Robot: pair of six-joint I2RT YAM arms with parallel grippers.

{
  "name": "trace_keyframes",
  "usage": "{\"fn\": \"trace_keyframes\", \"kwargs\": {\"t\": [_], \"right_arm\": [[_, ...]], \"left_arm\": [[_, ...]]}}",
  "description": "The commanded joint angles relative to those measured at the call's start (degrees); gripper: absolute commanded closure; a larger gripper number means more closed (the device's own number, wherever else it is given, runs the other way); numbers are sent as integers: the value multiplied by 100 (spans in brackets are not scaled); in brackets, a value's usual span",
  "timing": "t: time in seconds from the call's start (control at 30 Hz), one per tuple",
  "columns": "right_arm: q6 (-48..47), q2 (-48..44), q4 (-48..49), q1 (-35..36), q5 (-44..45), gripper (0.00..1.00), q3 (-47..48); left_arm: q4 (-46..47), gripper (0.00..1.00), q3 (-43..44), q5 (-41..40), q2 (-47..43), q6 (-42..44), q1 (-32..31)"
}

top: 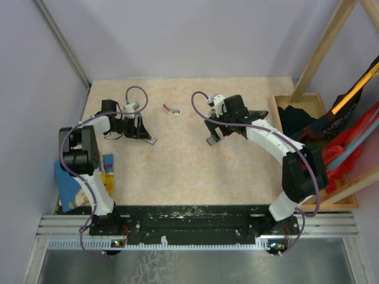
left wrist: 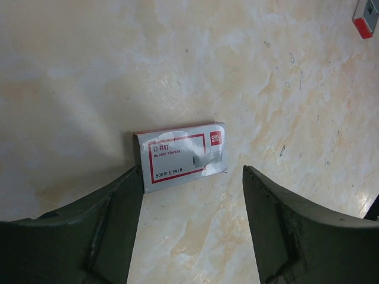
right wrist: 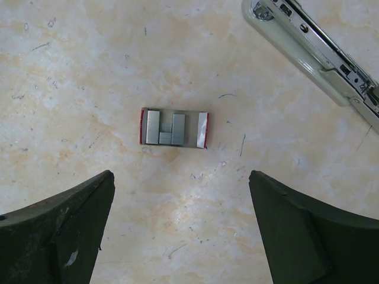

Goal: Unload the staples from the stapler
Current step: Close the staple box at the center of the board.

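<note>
We judge unloading nearly done: staples lie in a tray near the opened stapler; right jaws gape wide, left jaws stand partly open, both empty.

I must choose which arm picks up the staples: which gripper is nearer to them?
Right. The right gripper hangs over the staples; the left gripper is away to the left, over a white-and-red box.

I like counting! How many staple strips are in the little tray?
3, side by side in the tray: a left strip, a short middle strip, a right strip. More may hide underneath.
</note>
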Motion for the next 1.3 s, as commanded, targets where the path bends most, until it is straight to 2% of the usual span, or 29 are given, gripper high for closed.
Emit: {"fn": "trace_keyframes", "kwargs": {"t": [0.0,0.37,0.57,1.03,1.27], "right_arm": [[70,165,129,-105,-179,5,20],[325,964,-201,-407,-723,6,332],[400,1347,-216,-480,-1021,6,479],[279,1761,-31,-496,-1224,6,784],[131,1869,-161,-498,-1864,6,819]], "left_arm": [[-32,27,-124,264,7,124,-66],[-36,27,-492,500,-113,232,-374],[-6,23,-544,521,-140,116,-575],[-51,20,-668,733,-135,23,-631],[35,19,-773,794,-98,-23,-635]]}}
